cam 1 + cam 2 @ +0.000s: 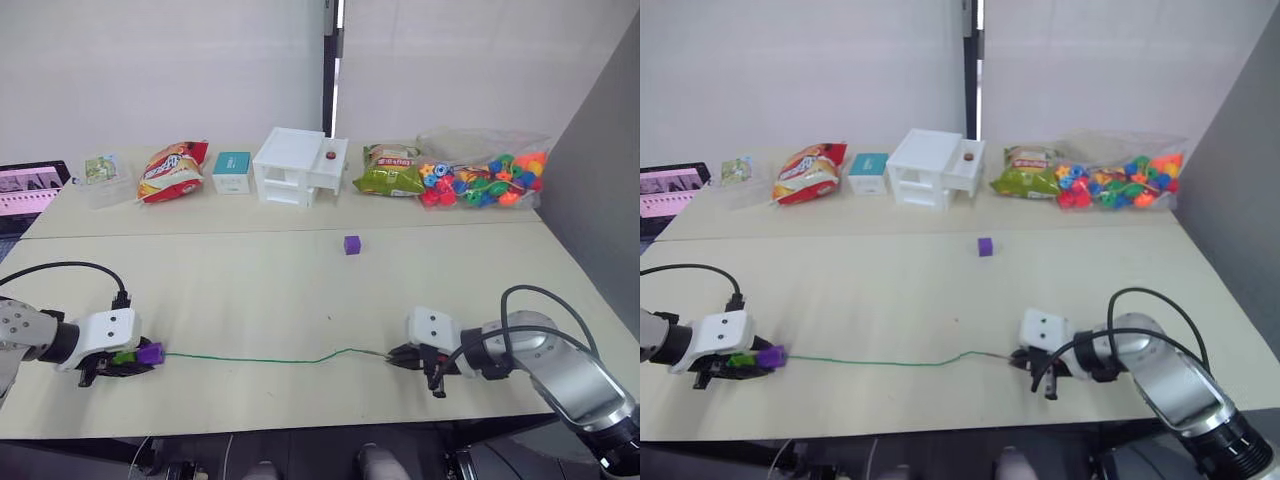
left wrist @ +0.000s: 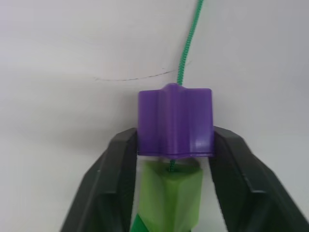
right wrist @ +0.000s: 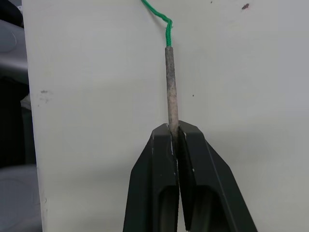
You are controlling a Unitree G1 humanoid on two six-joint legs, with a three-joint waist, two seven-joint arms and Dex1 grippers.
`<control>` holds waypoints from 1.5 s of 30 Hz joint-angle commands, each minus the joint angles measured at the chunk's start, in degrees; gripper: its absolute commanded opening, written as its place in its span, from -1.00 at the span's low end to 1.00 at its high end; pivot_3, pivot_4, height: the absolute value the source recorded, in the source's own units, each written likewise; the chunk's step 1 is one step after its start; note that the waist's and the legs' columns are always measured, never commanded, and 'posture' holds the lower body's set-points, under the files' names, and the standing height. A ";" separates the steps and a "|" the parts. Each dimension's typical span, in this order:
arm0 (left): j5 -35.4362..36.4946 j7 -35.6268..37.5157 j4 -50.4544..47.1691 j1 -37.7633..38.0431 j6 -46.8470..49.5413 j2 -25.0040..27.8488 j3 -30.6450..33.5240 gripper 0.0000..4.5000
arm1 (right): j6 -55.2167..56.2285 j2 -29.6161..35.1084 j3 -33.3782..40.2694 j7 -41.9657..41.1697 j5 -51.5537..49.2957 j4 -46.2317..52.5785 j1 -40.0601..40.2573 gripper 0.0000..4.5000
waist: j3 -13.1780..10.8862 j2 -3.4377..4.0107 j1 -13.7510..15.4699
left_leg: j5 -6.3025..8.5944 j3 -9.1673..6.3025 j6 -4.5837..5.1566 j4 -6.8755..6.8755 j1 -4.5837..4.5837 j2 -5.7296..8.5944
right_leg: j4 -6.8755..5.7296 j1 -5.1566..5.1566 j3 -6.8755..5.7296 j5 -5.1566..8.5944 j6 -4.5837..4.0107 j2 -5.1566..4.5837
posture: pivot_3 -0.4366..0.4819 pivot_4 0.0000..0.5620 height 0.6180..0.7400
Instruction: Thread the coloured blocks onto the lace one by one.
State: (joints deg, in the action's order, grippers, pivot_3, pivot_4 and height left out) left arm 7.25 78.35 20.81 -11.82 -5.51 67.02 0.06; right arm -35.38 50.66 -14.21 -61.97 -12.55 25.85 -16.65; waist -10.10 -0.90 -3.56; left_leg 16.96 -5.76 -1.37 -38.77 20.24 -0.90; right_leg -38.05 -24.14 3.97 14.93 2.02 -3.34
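Observation:
A thin green lace (image 1: pixel 260 359) lies stretched across the near part of the table. My left gripper (image 1: pixel 135 357) is opening around a purple block (image 2: pixel 175 121) strung on the lace, with a light green block (image 2: pixel 170 193) behind it between the fingers (image 2: pixel 108 179). At the lace's other end my right gripper (image 1: pixel 396 357) is shut on the stiff grey tip (image 3: pixel 171 87). A second purple block (image 1: pixel 352 244) sits loose farther back, near the table's middle.
Along the far edge stand a clear bag of multicoloured beads (image 1: pixel 485 180), a green snack bag (image 1: pixel 388 170), a white drawer unit (image 1: pixel 298 165), a teal box (image 1: pixel 232 172), a red snack bag (image 1: pixel 172 170) and a clear tub (image 1: pixel 103 178). An open laptop stands far left.

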 commanded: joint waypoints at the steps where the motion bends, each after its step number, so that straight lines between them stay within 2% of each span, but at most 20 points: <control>1: 3.23 1.74 -4.87 -1.20 6.00 -0.19 1.12 0.64 | -1.46 -1.00 0.43 0.59 -1.55 2.97 -1.07 -1.00 | 0.00 -0.01 0.01 | 0.00 -0.01 0.00 0.00 0.02 0.00 | 0.00 -0.01 0.00 0.00 0.00 0.00 | -0.05 -0.47 1.00; 2: 4.94 2.96 -7.51 -1.59 9.02 0.27 1.40 0.79 | -2.09 -1.49 0.44 0.80 -1.90 3.29 -1.50 -1.00 | -0.01 -0.03 0.02 | 0.00 -0.02 0.00 -0.01 0.06 0.00 | 0.00 -0.03 0.00 0.00 0.00 0.00 | -0.05 -0.47 1.00; 5: 8.87 4.26 -14.17 -3.47 16.26 0.40 2.20 0.79 | -3.68 -2.73 -0.06 1.48 -2.13 3.91 -3.00 -1.00 | -0.04 -0.11 0.14 | 0.00 -0.06 0.00 -0.02 0.13 0.00 | -0.02 -0.06 -0.02 0.00 0.00 -0.01 | -0.05 -0.47 1.00; 7: 11.76 3.07 -19.07 -5.46 21.08 -1.31 2.28 0.79 | -4.77 -3.85 -0.84 2.41 -2.01 3.83 -4.55 -1.00 | -0.05 -0.12 0.22 | 0.00 -0.08 0.00 -0.03 0.16 0.02 | -0.01 -0.07 -0.02 0.00 0.01 -0.03 | -0.05 -0.47 1.00; 10: 17.47 -1.34 -29.42 -9.05 30.40 -6.83 0.69 0.79 | -6.79 -6.04 -2.82 3.86 -1.56 3.54 -7.50 -1.00 | -0.05 -0.13 0.52 | 0.00 -0.09 0.00 -0.06 0.16 0.05 | 0.00 -0.04 -0.02 0.00 0.01 -0.05 | -0.05 -0.47 1.00; 14: 16.10 -7.77 -37.55 -11.74 34.57 -16.96 -6.81 0.79 | -7.58 -6.63 -6.75 4.09 0.43 2.28 -10.54 -1.00 | -0.03 -0.15 0.80 | 0.00 -0.09 0.00 -0.09 0.15 0.07 | -0.01 -0.04 -0.01 -0.02 0.02 -0.05 | -0.05 -0.47 1.00; 18: 11.17 -11.15 -35.19 -15.71 32.63 -25.34 -14.26 0.79 | -8.22 -6.82 -8.24 4.17 1.45 1.19 -12.41 -1.00 | -0.03 -0.16 1.11 | 0.00 -0.10 0.00 -0.14 0.19 0.08 | -0.01 -0.05 -0.01 -0.02 0.01 -0.04 | -0.05 -0.47 1.00; 23: 7.28 -11.44 -29.42 -19.17 28.90 -31.12 -19.15 0.79 | -8.88 -6.74 -9.55 4.46 2.26 0.45 -13.67 -1.00 | -0.01 -0.18 1.09 | 0.00 -0.11 -0.01 -0.17 0.18 0.09 | -0.01 -0.05 -0.01 -0.02 0.01 -0.04 | -0.05 -0.47 1.00; 28: 5.00 -10.84 -25.56 -19.92 25.61 -33.88 -21.34 0.79 | -9.65 -6.66 -9.66 5.03 2.65 0.68 -13.58 -1.00 | -0.01 -0.18 1.02 | 0.00 -0.12 0.00 -0.18 0.21 0.12 | 0.01 -0.06 0.00 -0.02 0.02 -0.06 | -0.05 -0.47 1.00; 31: 5.34 -10.31 -25.49 -20.38 25.82 -34.63 -21.41 0.42 | -10.04 -6.47 -9.46 5.15 2.50 1.22 -13.20 -1.00 | -0.01 -0.18 1.10 | 0.00 -0.14 -0.01 -0.18 0.21 0.12 | 0.00 -0.05 -0.01 -0.02 0.02 -0.07 | -0.05 -0.47 1.00; 40: 4.70 -9.95 -25.00 -20.54 25.89 -36.25 -21.54 -0.93 | -10.81 -6.45 -9.25 5.57 2.17 2.05 -12.69 -1.00 | -0.01 -0.18 1.12 | 0.00 -0.14 -0.01 -0.19 0.21 0.13 | 0.01 -0.03 -0.01 -0.02 0.02 -0.07 | -0.05 -0.47 1.00; 41: 4.55 -9.94 -24.98 -20.53 25.87 -36.36 -21.50 -0.99 | -10.91 -6.45 -9.21 5.58 2.11 2.16 -12.65 -1.00 | -0.01 -0.18 1.12 | 0.00 -0.14 -0.01 -0.19 0.21 0.12 | 0.01 -0.03 -0.01 -0.02 0.02 -0.07 | -0.05 -0.47 1.00; 45: 3.99 -10.29 -24.23 -21.01 25.80 -37.25 -21.53 -0.99 | -11.16 -6.43 -9.26 5.60 1.97 2.70 -12.40 -1.00 | -0.01 -0.18 1.14 | 0.00 -0.14 -0.01 -0.19 0.21 0.13 | 0.01 -0.03 -0.01 -0.02 0.02 -0.07 | -0.05 -0.47 1.00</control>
State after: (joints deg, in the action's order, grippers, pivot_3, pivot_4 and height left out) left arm 11.24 68.35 -2.93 -31.55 21.29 30.43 -21.83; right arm -46.39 44.11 -24.39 -56.43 -10.19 26.35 -28.87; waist -10.11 -1.08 -2.42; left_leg 16.96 -5.90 -1.37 -38.96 20.45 -0.78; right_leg -38.04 -24.17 3.95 14.91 2.04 -3.41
